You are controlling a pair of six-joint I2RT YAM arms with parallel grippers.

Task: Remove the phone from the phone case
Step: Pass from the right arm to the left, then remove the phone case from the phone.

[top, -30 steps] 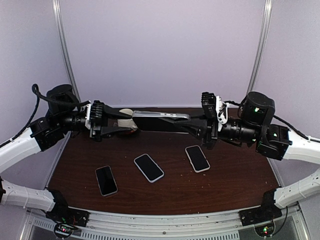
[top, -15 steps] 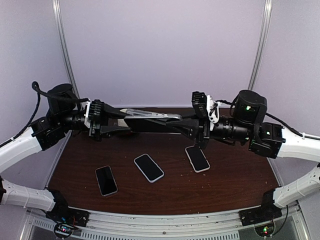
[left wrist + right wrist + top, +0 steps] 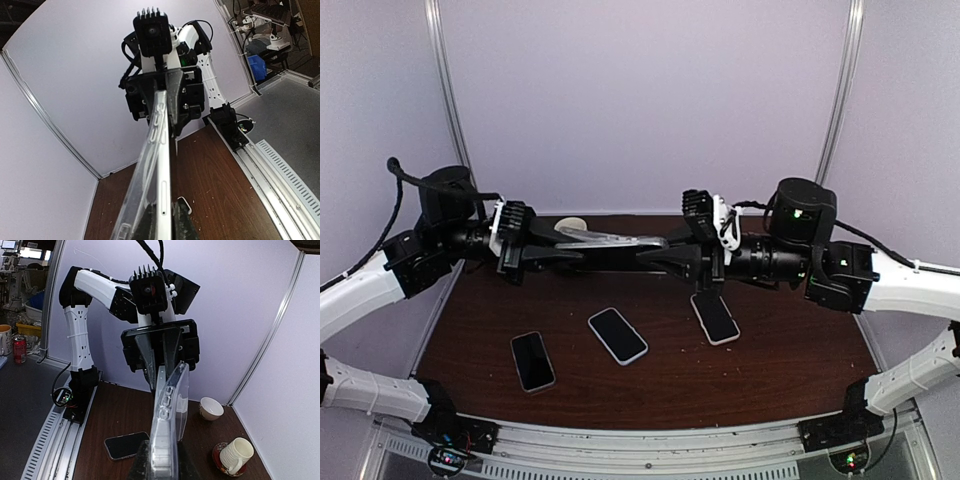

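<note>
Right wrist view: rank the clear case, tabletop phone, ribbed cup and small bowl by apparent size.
1. clear case, though nearest the camera
2. tabletop phone and ribbed cup, about alike
3. small bowl

The left gripper (image 3: 552,252), part open before, is now clamped on the phone (image 3: 163,200). The right gripper (image 3: 658,256) and its arm sit further left in the frame, and the clear phone case (image 3: 605,238) lies further left too.
</note>
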